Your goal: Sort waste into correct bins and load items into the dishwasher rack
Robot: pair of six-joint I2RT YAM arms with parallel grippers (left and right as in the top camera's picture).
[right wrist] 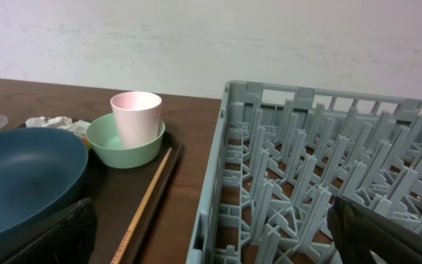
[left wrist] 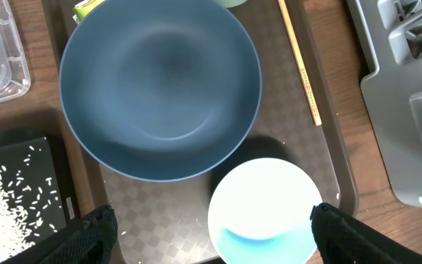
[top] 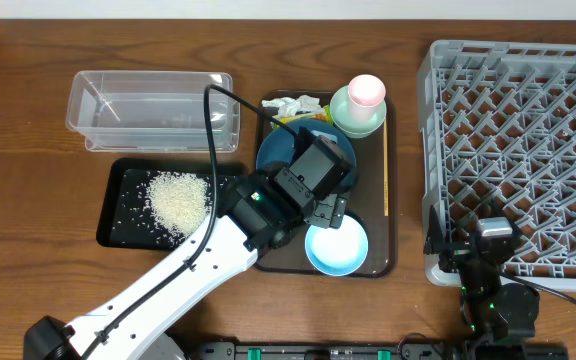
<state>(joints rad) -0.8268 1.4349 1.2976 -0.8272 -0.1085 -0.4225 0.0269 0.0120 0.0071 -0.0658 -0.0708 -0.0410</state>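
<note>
My left gripper (top: 323,212) is open and empty above the brown serving tray (top: 389,200). In the left wrist view its fingers (left wrist: 215,242) straddle the small light-blue bowl (left wrist: 266,209), just in front of the large dark-blue bowl (left wrist: 160,88). The pink cup (top: 366,90) stands in the mint-green bowl (top: 353,122). The tissue (top: 293,104) and the yellow wrapper (top: 286,120) lie at the tray's back. The rice (top: 178,200) lies in the black tray (top: 123,215). The clear container (top: 153,110) is empty. My right gripper (right wrist: 215,242) is open at the front left corner of the grey rack (top: 528,150).
A wooden chopstick (top: 385,170) lies along the serving tray's right side. The rack holds nothing. Loose rice grains are scattered round the heap in the black tray. The left arm reaches in from the front left over the black tray's corner.
</note>
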